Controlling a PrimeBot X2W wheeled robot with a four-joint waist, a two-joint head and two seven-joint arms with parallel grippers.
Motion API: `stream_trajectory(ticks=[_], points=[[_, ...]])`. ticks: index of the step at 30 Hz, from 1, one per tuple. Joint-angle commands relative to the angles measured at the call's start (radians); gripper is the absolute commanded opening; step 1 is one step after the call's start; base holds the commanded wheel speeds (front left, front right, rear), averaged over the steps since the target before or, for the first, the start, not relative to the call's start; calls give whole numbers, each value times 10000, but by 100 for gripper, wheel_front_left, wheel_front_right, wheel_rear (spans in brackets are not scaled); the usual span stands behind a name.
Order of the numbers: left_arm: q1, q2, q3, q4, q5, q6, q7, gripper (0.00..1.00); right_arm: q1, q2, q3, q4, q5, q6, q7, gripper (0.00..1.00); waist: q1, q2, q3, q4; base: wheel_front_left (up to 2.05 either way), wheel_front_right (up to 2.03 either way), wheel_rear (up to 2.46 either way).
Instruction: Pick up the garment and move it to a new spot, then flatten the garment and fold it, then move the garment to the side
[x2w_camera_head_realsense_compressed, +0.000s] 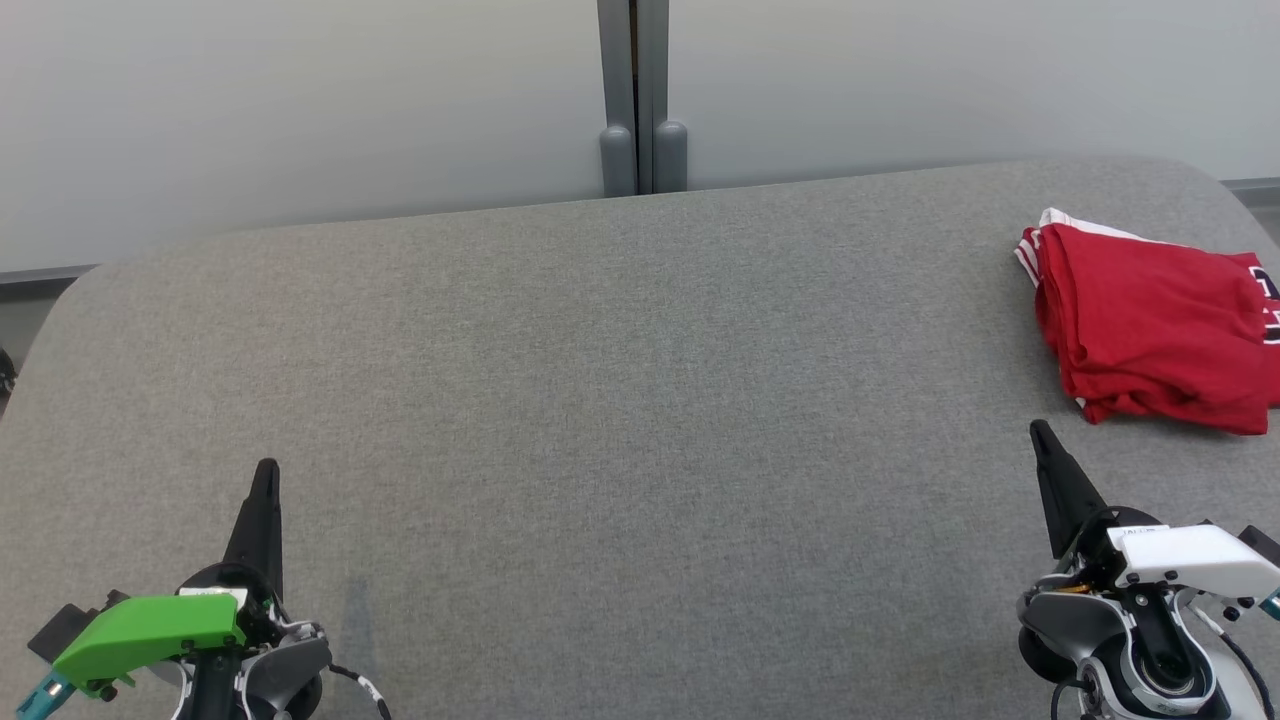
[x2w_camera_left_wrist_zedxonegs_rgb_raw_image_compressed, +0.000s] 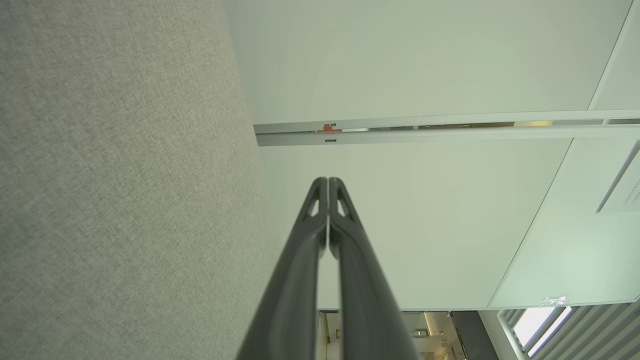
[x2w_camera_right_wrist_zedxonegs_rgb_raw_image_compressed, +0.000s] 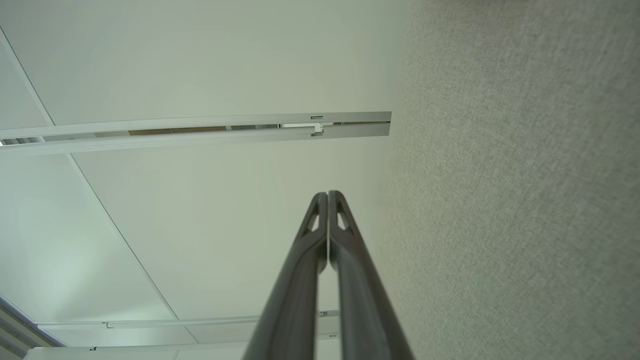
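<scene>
Grey fabric tabletop (x2w_camera_head_realsense_compressed: 600, 400), rounded corners; pale wall panels (x2w_camera_head_realsense_compressed: 300, 100) behind w/ grey vertical joint (x2w_camera_head_realsense_compressed: 640, 100).

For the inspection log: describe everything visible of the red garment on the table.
The red garment lies folded into a compact, layered bundle at the far right of the gray fabric-covered table, cut off by the head view's right edge. It looks like soft jersey, with white striped trim at its upper-left corner and a dark-and-white print at the right edge, too cropped to read. Fold edges stack along its left side. Only the table touches it; the right gripper sits near but apart.
</scene>
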Motion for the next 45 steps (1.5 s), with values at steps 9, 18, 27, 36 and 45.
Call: stream_trajectory(ticks=[9, 18, 27, 36, 45], points=[[-103, 65, 27, -22, -48, -46, 32, 0, 15, -37, -16, -50, 65, 4, 30, 0, 0, -1, 0, 0, 0, 0, 0], [-103, 65, 26, -23, -48, -46, 31, 0, 15, -37, -15, -50, 66, 4, 30, 0, 0, -1, 0, 0, 0, 0, 0], [-103, 65, 26, -22, -48, -46, 31, 0, 16, -37, -15, -50, 66, 4, 30, 0, 0, -1, 0, 0, 0, 0, 0], [-103, 66, 26, -22, -48, -46, 31, 0, 16, -37, -14, -50, 66, 4, 30, 0, 0, -1, 0, 0, 0, 0, 0], [-102, 66, 25, -23, -49, -46, 31, 0, 16, -37, -14, -50, 66, 4, 28, 0, 0, -1, 0, 0, 0, 0, 0]])
